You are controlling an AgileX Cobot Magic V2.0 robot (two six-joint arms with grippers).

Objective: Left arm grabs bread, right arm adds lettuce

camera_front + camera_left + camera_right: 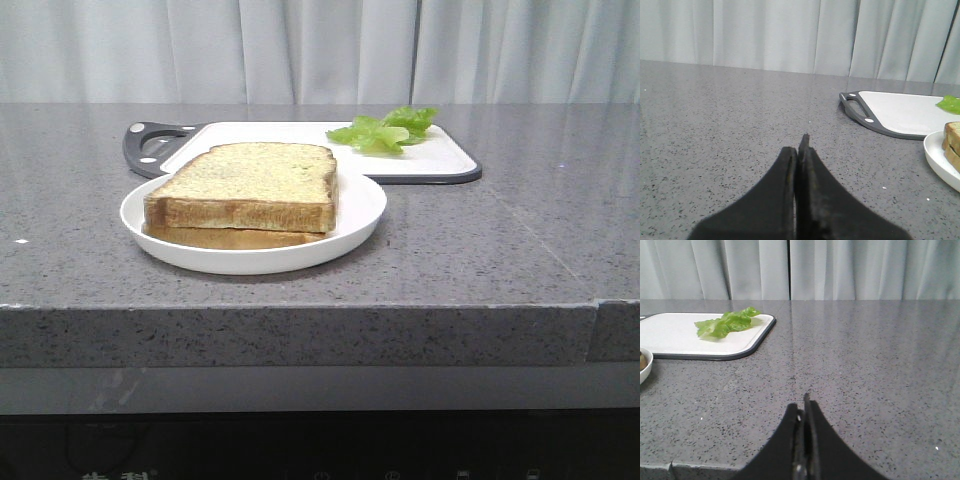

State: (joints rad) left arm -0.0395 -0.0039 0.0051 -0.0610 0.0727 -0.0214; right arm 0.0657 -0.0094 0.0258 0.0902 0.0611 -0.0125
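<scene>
A thick bread (250, 183) slice with a pale speckled face lies on a thinner slice (225, 238) on a white plate (365, 208). Its edge also shows in the left wrist view (954, 134). A green frilly lettuce (385, 129) leaf lies on a white cutting board (440, 158); it also shows in the right wrist view (726, 322). My left gripper (799, 147) is shut and empty over bare counter, left of the plate. My right gripper (804, 407) is shut and empty over bare counter, right of the board. Neither arm shows in the front view.
The cutting board has a dark grey rim and handle (148, 145) behind the plate. The grey speckled counter ends in a front edge (300, 308). White curtains (320, 50) hang behind.
</scene>
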